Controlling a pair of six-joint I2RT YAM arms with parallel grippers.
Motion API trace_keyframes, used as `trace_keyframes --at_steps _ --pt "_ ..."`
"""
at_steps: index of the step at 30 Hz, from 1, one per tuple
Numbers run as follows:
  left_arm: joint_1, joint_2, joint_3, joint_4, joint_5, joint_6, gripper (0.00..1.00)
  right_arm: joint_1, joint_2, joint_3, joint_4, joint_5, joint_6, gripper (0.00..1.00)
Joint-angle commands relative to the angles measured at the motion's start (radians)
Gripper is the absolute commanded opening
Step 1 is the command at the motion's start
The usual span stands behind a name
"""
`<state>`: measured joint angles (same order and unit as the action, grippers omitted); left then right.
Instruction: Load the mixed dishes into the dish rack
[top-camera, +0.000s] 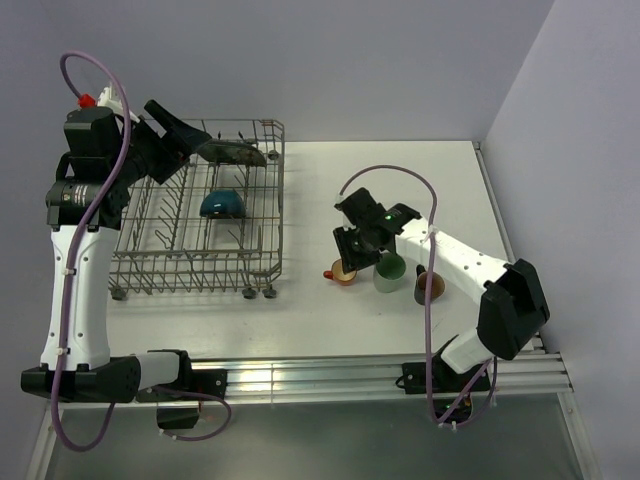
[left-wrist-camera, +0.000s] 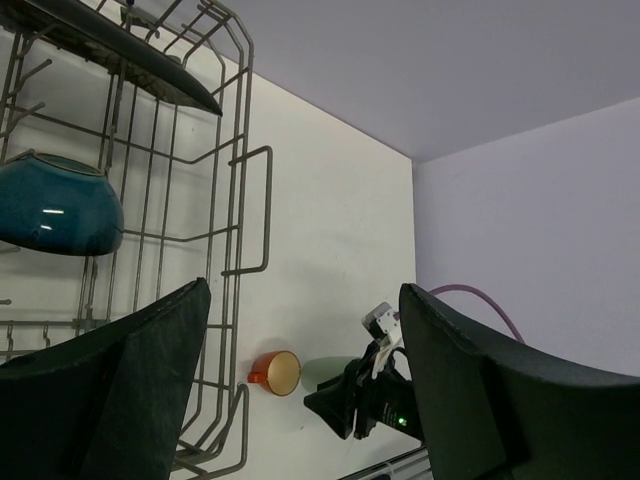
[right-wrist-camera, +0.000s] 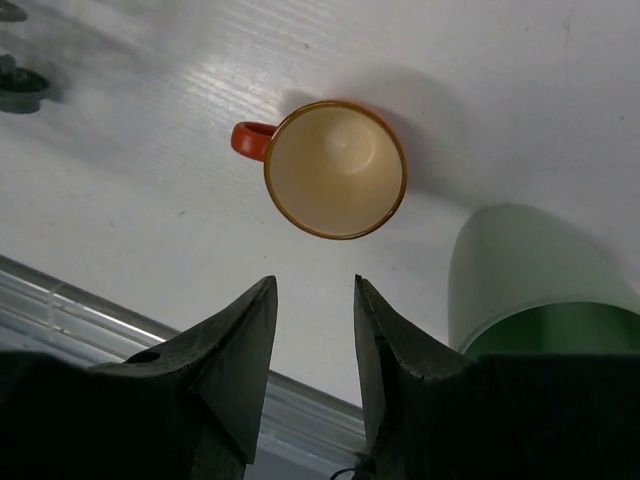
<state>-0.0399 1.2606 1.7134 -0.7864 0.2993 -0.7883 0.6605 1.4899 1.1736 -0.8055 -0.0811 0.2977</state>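
Observation:
The grey wire dish rack (top-camera: 262, 190) stands on the left of the table. The dark square plate (top-camera: 232, 152) stands in its back row and the blue bowl (top-camera: 222, 205) lies in its middle; both also show in the left wrist view, plate (left-wrist-camera: 110, 50) and bowl (left-wrist-camera: 55, 205). My left gripper (top-camera: 197, 150) is open and empty above the rack's back left. The orange-red cup (top-camera: 343, 271), pale green mug (top-camera: 389, 272) and brown cup (top-camera: 427, 287) stand on the table to the right. My right gripper (right-wrist-camera: 315, 282) is part shut and empty just short of the orange-red cup (right-wrist-camera: 335, 168), with the mug (right-wrist-camera: 535, 290) beside its right finger.
A rack wheel (right-wrist-camera: 20, 88) shows at the top left of the right wrist view. The rack's right wall (left-wrist-camera: 240, 200) is a short gap left of the orange-red cup (left-wrist-camera: 275, 372). The table's metal front rail (top-camera: 330, 375) runs below the cups. Walls close the back and right.

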Motion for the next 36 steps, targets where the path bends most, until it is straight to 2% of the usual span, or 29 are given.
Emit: trace_keyframes --at_steps 1,9,18,26,29,30,35,36 --pt "0.002 -0.004 0.025 -0.002 0.018 0.044 0.82 -0.002 0.032 0.02 0.042 0.081 -0.009 0.44" --pt "0.003 -0.029 0.011 -0.028 0.003 0.07 0.82 -0.004 0.118 0.058 0.048 0.196 -0.054 0.44" --pt "0.014 -0.052 -0.012 -0.057 0.009 0.096 0.82 -0.007 0.19 0.07 0.088 0.182 -0.089 0.51" --pt "0.023 -0.027 0.029 -0.103 0.038 0.121 0.81 -0.007 0.266 0.075 0.141 0.187 -0.089 0.51" --pt "0.026 -0.004 0.06 -0.123 0.069 0.123 0.81 -0.006 0.282 0.061 0.17 0.196 -0.08 0.47" --pt "0.026 0.003 0.087 -0.14 0.08 0.121 0.81 -0.006 0.283 0.052 0.181 0.196 -0.077 0.41" --pt "0.028 0.06 0.161 -0.194 0.135 0.113 0.79 -0.001 0.288 0.034 0.226 0.198 -0.048 0.3" --pt "0.029 0.065 0.17 -0.198 0.145 0.107 0.79 0.005 0.294 0.041 0.226 0.202 -0.04 0.24"
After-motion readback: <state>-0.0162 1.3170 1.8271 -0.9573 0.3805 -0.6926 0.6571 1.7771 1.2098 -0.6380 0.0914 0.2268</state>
